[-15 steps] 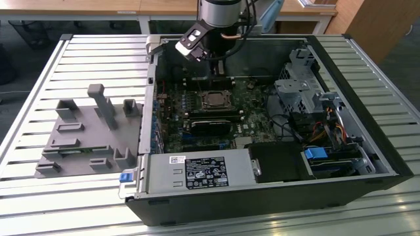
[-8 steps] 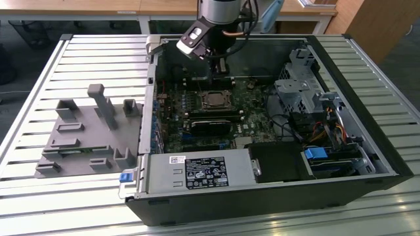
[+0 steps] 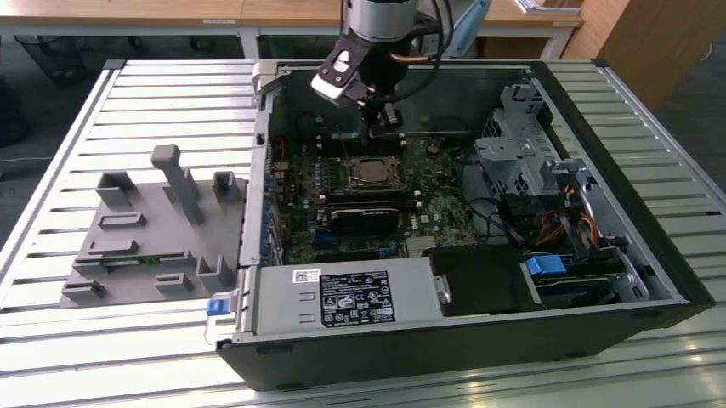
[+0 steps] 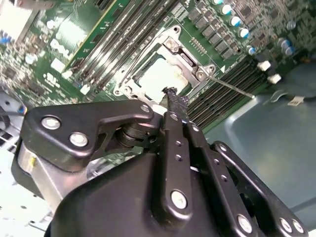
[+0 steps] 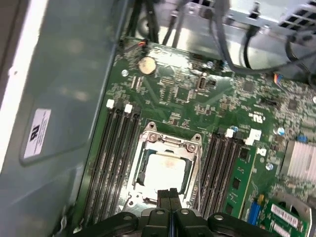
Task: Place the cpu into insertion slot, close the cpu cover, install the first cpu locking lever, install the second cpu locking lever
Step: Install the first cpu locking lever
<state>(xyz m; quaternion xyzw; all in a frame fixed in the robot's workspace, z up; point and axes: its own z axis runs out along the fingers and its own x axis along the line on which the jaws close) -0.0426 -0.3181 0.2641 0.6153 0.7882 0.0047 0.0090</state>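
Exterior view: gripper (image 3: 382, 126) hung above board (image 3: 301, 200). First wrist view: fingers (image 5: 164, 197) pressed together, holding nothing, near cpu (image 5: 163, 170); cpu sat in slot (image 5: 139, 169), cover (image 5: 171, 142) seemingly down.

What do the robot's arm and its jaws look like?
The arm is a silver-grey metal tube. Its gripper is matte black: hinged link bars joined by shiny silver screws, tapering to two slim jaws with rough-textured tips.
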